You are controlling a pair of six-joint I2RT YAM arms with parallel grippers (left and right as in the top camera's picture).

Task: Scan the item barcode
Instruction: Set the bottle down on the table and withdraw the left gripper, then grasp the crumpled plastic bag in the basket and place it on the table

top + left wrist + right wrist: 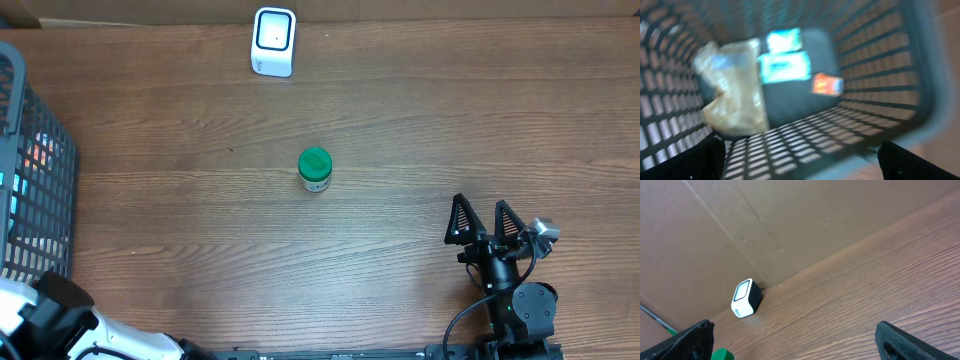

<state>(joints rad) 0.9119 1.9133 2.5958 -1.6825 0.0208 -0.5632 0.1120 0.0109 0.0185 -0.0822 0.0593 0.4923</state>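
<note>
My left gripper [800, 169] hangs spread and empty over the basket [875, 75], whose blurred packets [785, 67] its wrist camera shows. Overhead, the green-capped jar [315, 168] stands mid-table, well apart from the scanner [273, 42]. My right gripper [481, 205] gapes, holding nothing.

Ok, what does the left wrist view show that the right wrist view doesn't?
Only left wrist: the inside of the grey plastic mesh basket, holding a crumpled pale plastic bag, two light-blue packets and a small orange packet. Only right wrist: the white box-shaped scanner, the green round lid, the brown wooden table. Both: their own jaws open, with nothing between.
</note>
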